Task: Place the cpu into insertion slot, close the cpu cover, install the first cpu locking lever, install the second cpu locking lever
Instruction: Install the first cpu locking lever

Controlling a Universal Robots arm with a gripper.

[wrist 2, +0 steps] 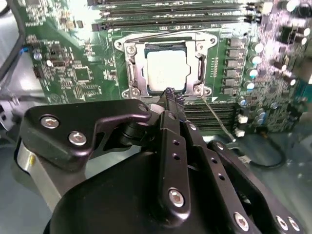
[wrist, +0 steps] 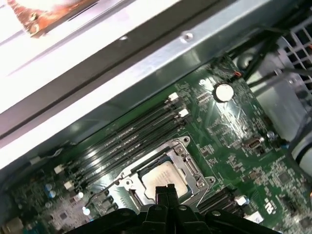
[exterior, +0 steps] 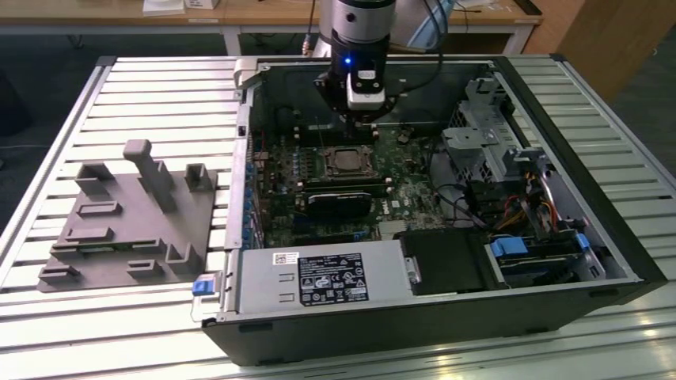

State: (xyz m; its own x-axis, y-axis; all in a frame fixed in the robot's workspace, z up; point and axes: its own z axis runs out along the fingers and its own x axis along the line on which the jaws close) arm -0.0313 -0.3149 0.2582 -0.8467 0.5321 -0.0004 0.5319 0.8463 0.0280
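- The pincer point(exterior: 362, 125) hangs from the arm down into the open computer case point(exterior: 423, 336), over the far part of the green board point(wrist 2: 73, 73)
- Its two fingers point(wrist 2: 171, 126) are pressed tight together, and nothing is held between them
- The cpu point(wrist 2: 165, 70) sits in its slot in the middle of the board; in both wrist views its pale metal top faces up
- The cpu cover point(wrist 2: 131, 63) lies down flat on the slot, and the cpu shows through its open window
- In both wrist views the tips of the pincer are right at the edge of the cover; I cannot tell if they touch it
- A thin metal lever point(wrist 2: 214, 114) sticks out from one corner of the slot and runs across the long black slots beside it
- A black card point(exterior: 338, 202) lies just on the near side of the cpu slot
- A grey holder point(exterior: 116, 222) with pegs and little pockets rests on the striped metal table point(exterior: 158, 87), outside the case on the exterior view's left, well apart from the pincer
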